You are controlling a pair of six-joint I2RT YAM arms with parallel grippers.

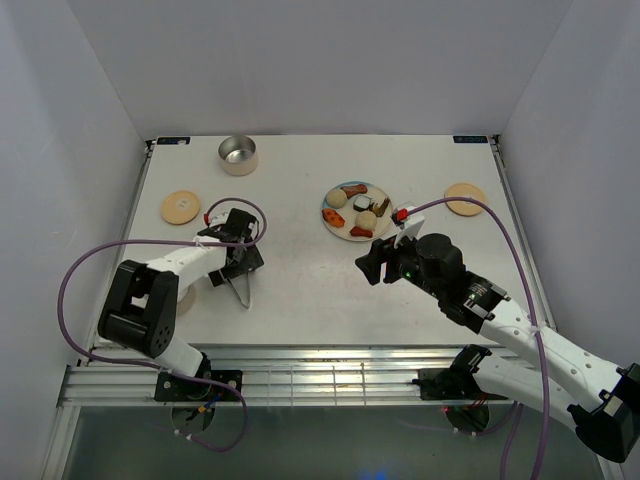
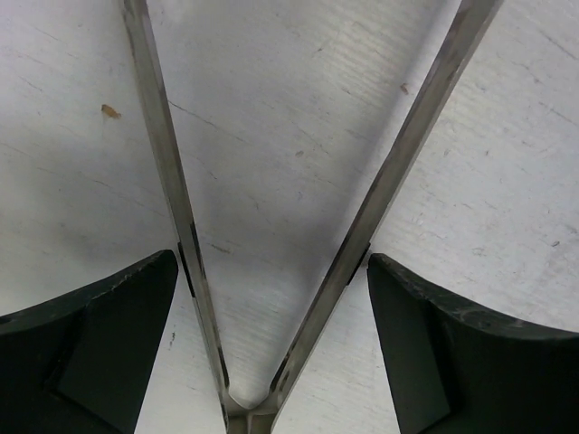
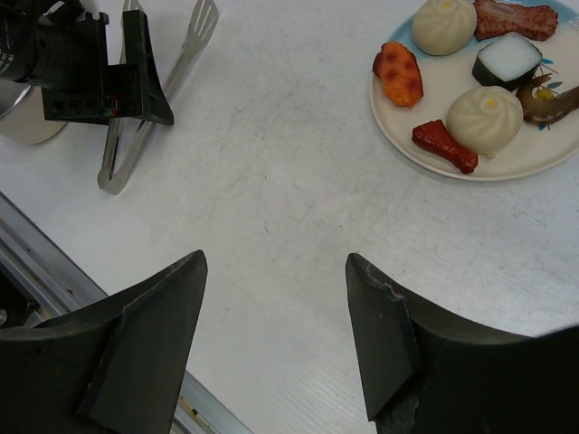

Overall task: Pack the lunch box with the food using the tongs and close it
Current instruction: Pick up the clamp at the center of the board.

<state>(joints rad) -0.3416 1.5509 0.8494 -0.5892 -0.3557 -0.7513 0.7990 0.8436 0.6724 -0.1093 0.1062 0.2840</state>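
Note:
The silver tongs [image 1: 241, 291] lie flat on the table with their joined end towards the near edge. My left gripper [image 1: 240, 262] is open and low over them. In the left wrist view its black fingers [image 2: 99, 344] stand just outside the two spread arms of the tongs [image 2: 384, 194], close to the joined end. The food [image 1: 357, 210] sits on the cream-and-blue plate [image 1: 340, 232]: white buns [image 3: 486, 113], an orange piece, red-brown pieces and a dark-wrapped white one. My right gripper [image 3: 276, 262] hangs open over bare table, near the plate [image 3: 407, 149]. One steel lunch box tin [image 1: 238, 155] stands at the far left.
Two round light-wood lids lie apart: one at the left [image 1: 181, 207], one at the far right [image 1: 465, 198]. A pale round object [image 1: 186, 298] is partly hidden under the left arm. A purple cable loops above the left gripper. The table's metal rail runs along the near edge.

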